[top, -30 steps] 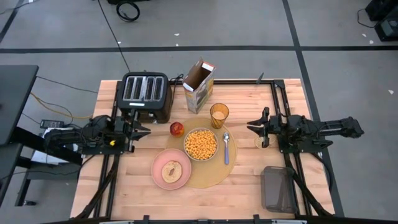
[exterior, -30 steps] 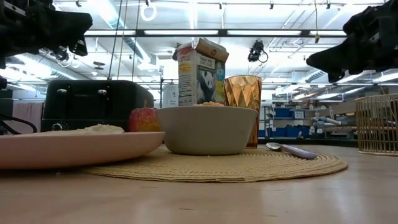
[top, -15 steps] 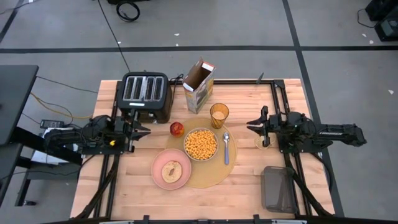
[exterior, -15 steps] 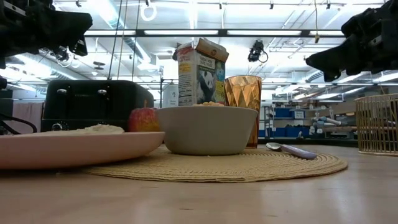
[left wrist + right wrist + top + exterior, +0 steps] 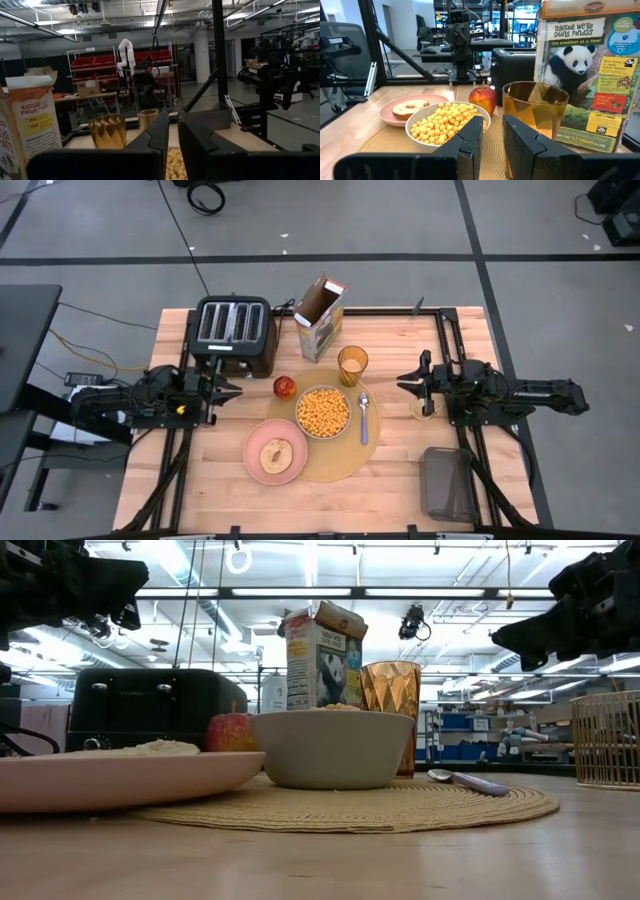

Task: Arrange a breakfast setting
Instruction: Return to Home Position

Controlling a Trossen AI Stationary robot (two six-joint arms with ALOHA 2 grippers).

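The tan placemat [image 5: 350,465] lies at the table's middle. On it stand the pale grey bowl [image 5: 322,412], full of yellow cereal balls, and the amber cup [image 5: 352,365]. The metal spoon [image 5: 364,418] lies on it to the right of the bowl. The pink plate [image 5: 275,452] overlaps the mat's left edge and carries the round bread piece [image 5: 276,452]. The red apple [image 5: 285,387] rests on the table by the bowl's far left. My left gripper [image 5: 232,390] hovers slightly open left of the apple. My right gripper [image 5: 405,382] hovers slightly open right of the spoon.
A black toaster [image 5: 234,332] and an open panda cereal box [image 5: 320,317] stand at the table's far side. A grey plastic bin sits at the near right. A small round wire basket stands under my right gripper.
The rear part of my right arm has swung a little toward the table's near edge. Its gripper has stayed almost where it was.
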